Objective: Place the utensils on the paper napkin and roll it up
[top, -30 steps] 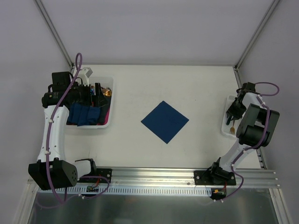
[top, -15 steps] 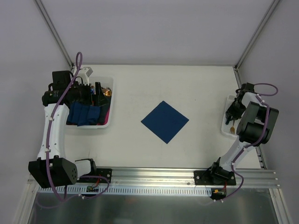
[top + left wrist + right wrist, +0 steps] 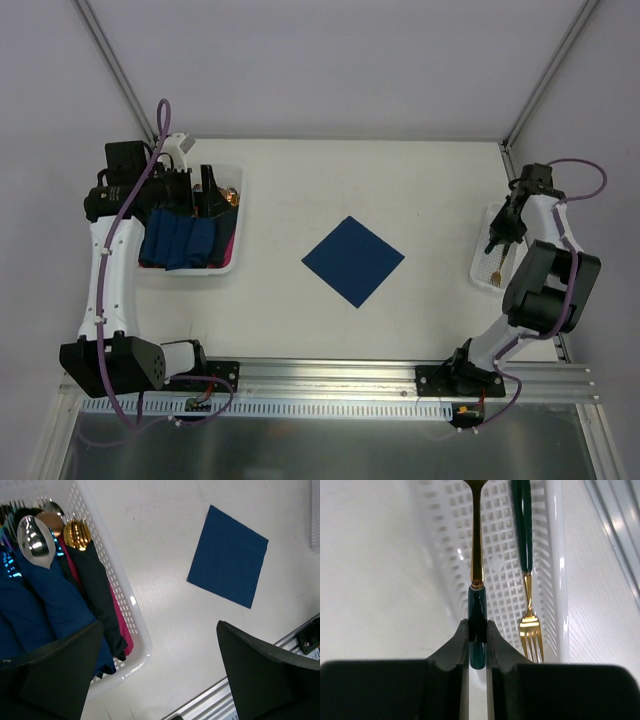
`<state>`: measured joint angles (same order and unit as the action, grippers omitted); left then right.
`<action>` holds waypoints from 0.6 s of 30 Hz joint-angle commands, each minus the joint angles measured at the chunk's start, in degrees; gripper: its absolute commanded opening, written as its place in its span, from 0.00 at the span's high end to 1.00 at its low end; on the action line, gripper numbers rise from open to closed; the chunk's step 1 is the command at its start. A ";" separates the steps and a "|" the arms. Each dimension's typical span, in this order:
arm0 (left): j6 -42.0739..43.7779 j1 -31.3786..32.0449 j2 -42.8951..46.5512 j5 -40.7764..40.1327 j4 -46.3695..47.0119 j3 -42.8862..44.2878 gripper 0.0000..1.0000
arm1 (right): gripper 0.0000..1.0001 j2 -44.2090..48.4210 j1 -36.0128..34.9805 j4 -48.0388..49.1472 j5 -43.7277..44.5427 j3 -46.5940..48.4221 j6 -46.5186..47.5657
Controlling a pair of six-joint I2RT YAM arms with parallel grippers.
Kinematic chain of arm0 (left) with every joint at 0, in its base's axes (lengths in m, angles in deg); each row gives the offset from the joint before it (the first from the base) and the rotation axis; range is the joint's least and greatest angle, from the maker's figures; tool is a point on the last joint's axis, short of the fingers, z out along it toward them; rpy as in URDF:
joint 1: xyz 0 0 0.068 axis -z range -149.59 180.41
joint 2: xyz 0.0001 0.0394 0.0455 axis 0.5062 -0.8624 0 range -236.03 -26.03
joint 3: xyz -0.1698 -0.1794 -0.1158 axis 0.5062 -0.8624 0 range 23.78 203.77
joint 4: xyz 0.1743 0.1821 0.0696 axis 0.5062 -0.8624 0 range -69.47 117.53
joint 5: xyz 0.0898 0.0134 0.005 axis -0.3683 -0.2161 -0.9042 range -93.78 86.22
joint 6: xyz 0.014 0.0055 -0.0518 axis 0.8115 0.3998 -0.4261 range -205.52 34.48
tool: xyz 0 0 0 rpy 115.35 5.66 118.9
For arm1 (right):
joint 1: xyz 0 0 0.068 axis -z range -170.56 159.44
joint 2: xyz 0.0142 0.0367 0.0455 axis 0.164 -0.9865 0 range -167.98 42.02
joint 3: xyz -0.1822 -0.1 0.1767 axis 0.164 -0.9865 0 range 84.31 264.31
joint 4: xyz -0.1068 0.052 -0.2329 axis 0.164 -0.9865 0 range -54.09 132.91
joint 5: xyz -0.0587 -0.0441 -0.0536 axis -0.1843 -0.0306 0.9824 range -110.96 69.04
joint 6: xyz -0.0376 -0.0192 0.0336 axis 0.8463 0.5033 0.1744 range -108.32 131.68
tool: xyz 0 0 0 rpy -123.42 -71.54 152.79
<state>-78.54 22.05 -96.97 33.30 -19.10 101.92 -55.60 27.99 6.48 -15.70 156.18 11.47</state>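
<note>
The navy paper napkin (image 3: pixel 353 260) lies flat as a diamond mid-table, and also shows in the left wrist view (image 3: pixel 228 563). At the far right, my right gripper (image 3: pixel 497 238) reaches into a white basket (image 3: pixel 480 262). In its wrist view the right gripper (image 3: pixel 477 626) is shut on the dark green handle of a gold-stemmed utensil (image 3: pixel 477 580). A gold fork (image 3: pixel 531 632) with a green handle lies beside it in the basket. My left gripper (image 3: pixel 205 195) hangs open over the left basket, its fingers (image 3: pixel 55 675) wide apart and holding nothing.
A white perforated basket (image 3: pixel 232 262) at the left holds dark blue napkin rolls (image 3: pixel 60 605) with spoon and fork heads sticking out. An aluminium rail (image 3: pixel 400 375) runs along the near edge. Frame posts stand at the back corners.
My right gripper has closed on the green-handled utensil and its wrist has shifted back a little. The left arm has drawn slightly up over its basket.
</note>
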 commanded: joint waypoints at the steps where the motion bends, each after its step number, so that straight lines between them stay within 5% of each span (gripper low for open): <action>1: -0.91 -1.13 -0.25 2.46 0.58 5.86 0.01 | 1.00 11.30 -1.75 -3.74 -1.20 5.99 1.88; 4: -2.23 -2.71 -1.04 6.32 0.75 9.63 0.01 | 1.00 18.59 -3.86 -3.22 -11.80 6.79 1.70; 9: -6.01 -6.14 -1.66 35.21 4.34 12.12 0.05 | 1.00 30.28 -7.02 17.93 -45.26 -1.37 -9.96; 11: -10.46 -5.97 0.09 44.17 12.47 9.40 0.05 | 1.00 33.72 -10.80 28.97 -51.02 -5.16 -18.31; 18: -15.92 -1.23 10.55 43.34 30.65 -2.02 0.09 | 1.00 37.15 -29.42 55.03 -58.34 -13.24 -35.35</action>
<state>-89.27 18.88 -90.80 70.45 -2.38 103.02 -19.93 3.88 42.79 -65.78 145.93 -11.98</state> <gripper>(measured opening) 0.919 0.131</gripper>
